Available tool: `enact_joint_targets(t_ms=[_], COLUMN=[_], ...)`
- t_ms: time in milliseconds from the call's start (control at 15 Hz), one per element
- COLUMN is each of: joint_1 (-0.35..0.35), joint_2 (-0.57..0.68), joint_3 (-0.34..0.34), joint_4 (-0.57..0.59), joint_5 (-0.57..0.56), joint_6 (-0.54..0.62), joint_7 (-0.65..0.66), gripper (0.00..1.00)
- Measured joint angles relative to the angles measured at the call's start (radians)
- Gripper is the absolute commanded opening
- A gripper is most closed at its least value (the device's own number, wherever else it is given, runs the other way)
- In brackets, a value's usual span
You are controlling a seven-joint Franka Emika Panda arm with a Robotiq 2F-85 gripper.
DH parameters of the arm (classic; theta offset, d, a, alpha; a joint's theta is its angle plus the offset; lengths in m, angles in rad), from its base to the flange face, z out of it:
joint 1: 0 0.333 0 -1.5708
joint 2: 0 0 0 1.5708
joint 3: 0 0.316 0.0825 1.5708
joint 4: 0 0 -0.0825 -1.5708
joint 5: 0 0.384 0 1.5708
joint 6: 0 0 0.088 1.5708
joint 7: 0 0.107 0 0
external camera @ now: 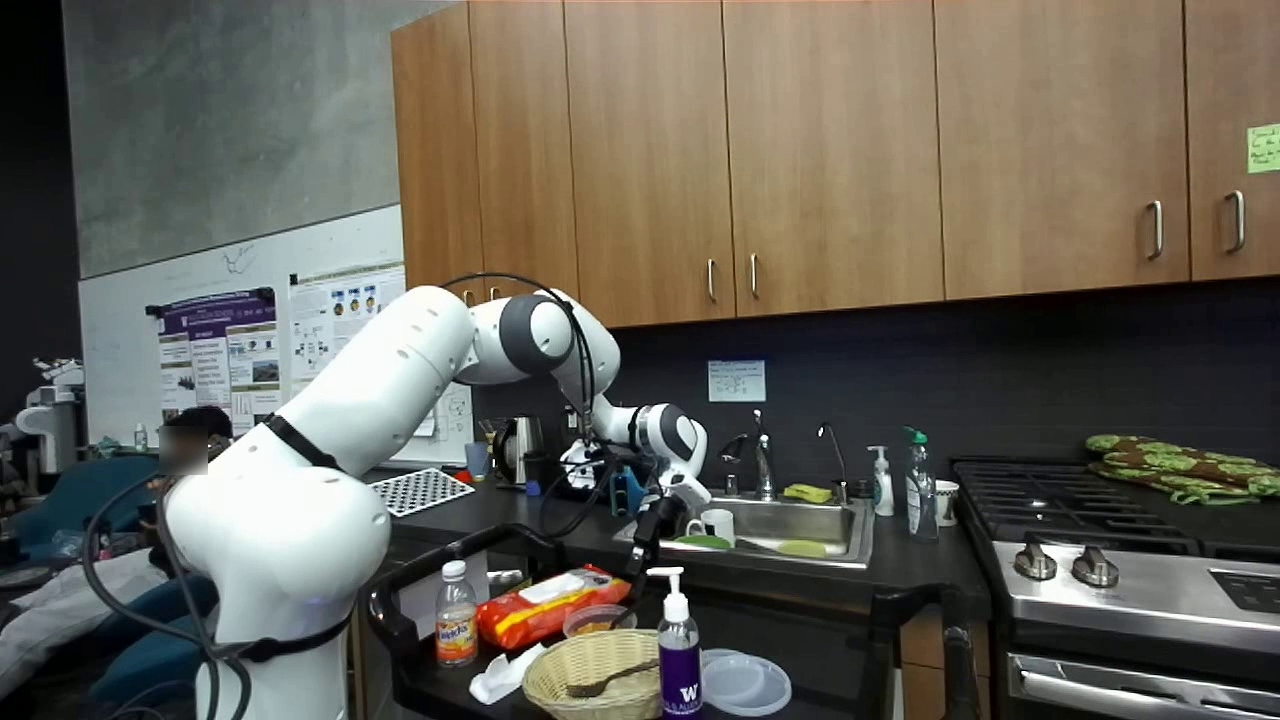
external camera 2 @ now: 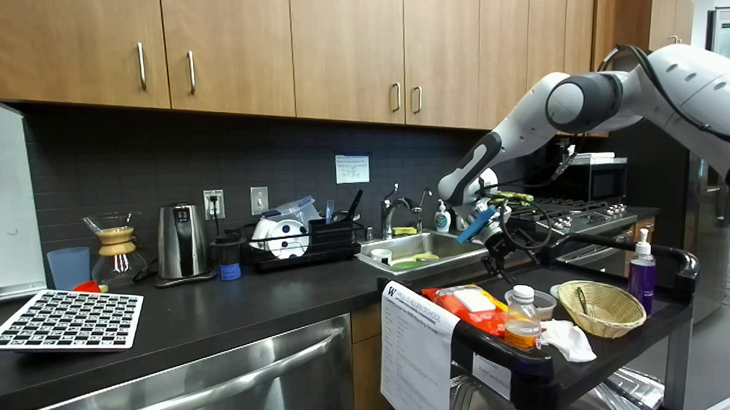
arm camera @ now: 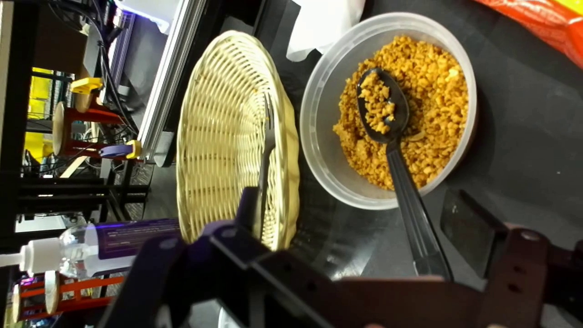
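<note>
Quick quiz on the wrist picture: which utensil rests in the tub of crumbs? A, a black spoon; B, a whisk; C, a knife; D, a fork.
A: the wrist view shows the black spoon with its head on the crumbs and its handle crossing the rim of the tub.

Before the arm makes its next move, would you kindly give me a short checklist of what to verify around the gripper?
1. Gripper open: ok, jaws wide apart.
2. Spoon lined up: ok in the wrist view, its handle shows between the fingers.
3. Handle level with the fingertips: cannot tell, depth is unclear.
4. Spoon bowl empty: not ok, crumbs lie in it.
5. Container upright on the cart: ok.
6. Basket clear of the gripper: cannot tell; one finger overlaps it in the wrist view.
</note>
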Motion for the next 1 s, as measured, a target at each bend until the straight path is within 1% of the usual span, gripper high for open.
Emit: enact_joint_targets(t_ms=[1000], joint_1=[-0.027], joint_2=[0.039], joint_3=[-0.004], joint_4=[0.034], joint_5=[0.0], joint_6=[-0.007], joint_7=[0.048], gripper=[1.0])
